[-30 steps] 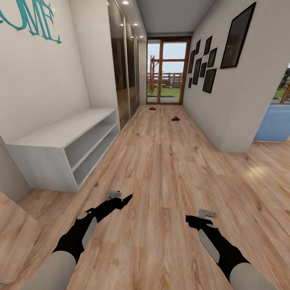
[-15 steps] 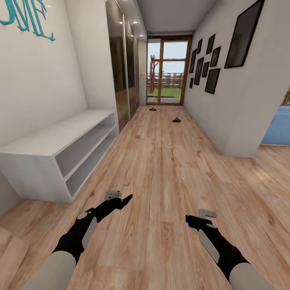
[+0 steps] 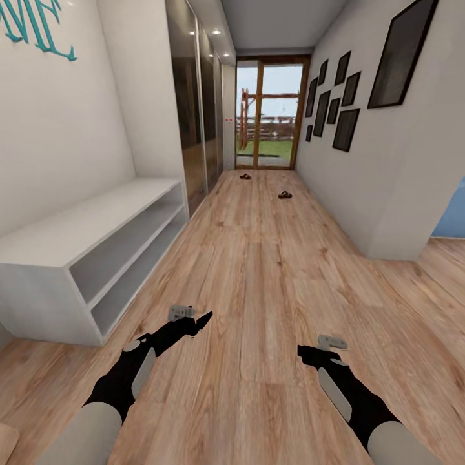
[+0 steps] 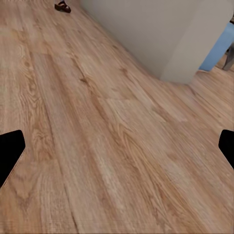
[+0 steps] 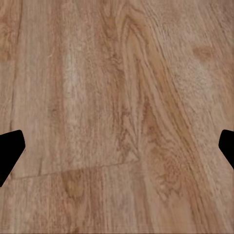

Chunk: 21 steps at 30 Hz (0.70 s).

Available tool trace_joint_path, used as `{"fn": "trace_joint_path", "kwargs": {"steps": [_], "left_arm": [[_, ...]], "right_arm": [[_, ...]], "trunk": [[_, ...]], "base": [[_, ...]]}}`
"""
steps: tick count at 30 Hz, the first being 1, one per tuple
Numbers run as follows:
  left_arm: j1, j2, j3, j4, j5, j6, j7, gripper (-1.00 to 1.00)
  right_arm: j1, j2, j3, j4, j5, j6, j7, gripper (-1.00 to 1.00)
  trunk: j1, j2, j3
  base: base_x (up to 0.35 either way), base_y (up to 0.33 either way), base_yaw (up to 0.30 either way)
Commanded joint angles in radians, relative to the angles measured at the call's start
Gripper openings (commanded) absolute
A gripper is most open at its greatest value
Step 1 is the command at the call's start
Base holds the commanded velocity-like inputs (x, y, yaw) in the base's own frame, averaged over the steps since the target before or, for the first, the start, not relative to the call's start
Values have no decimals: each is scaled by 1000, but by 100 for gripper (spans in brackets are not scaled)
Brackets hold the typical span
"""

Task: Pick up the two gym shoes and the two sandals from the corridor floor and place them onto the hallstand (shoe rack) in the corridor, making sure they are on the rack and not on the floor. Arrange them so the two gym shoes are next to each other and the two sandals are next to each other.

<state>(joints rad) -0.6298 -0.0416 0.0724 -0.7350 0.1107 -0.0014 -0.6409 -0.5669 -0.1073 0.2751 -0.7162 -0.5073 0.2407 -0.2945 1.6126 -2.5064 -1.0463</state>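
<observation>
Forward travel of the base has shifted the whole head view: the hallstand (image 3: pixel 97 252) now sits lower and farther toward 9 o'clock than a second ago, and the turquoise wall lettering (image 3: pixel 39 29) has slid toward the upper corner, while both arms keep the same pose in the picture. Two dark sandals lie on the corridor floor (image 3: pixel 258 271) far ahead at 12 o'clock, one sandal (image 3: pixel 245 175) close to the glass door (image 3: pixel 268 113) and the other sandal (image 3: pixel 285 195) a little nearer and slightly toward 1 o'clock; both are well apart from the grippers. The left gripper (image 3: pixel 205 318) hangs low over the planks at about 7 o'clock, the right gripper (image 3: pixel 301 351) at about 5 o'clock, each with nothing between its fingers. In both wrist views the black fingertips (image 4: pixel 9 148) (image 5: pixel 9 146) stand at opposite edges, so the jaws are spread wide. The left wrist view catches a sandal (image 4: pixel 62 7) far off across bare floor, beside the pale wall corner (image 4: pixel 170 44). Dark picture frames (image 3: pixel 336 106) line the wall at 2 o'clock.
</observation>
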Motion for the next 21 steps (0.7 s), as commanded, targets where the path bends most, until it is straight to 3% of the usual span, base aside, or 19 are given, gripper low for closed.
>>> {"fn": "trace_joint_path", "kwargs": {"steps": [1,21], "left_arm": [[-1,-1,4,1,1,0,-6,100],[-1,-1,4,1,1,0,-6,100]], "right_arm": [[-1,-2,7,-2,-8,3,-9,100],[-1,-2,7,-3,-8,3,-9,100]], "trunk": [[0,0,-1],[0,0,-1]], "base": [[348,0,0],[348,0,0]]}}
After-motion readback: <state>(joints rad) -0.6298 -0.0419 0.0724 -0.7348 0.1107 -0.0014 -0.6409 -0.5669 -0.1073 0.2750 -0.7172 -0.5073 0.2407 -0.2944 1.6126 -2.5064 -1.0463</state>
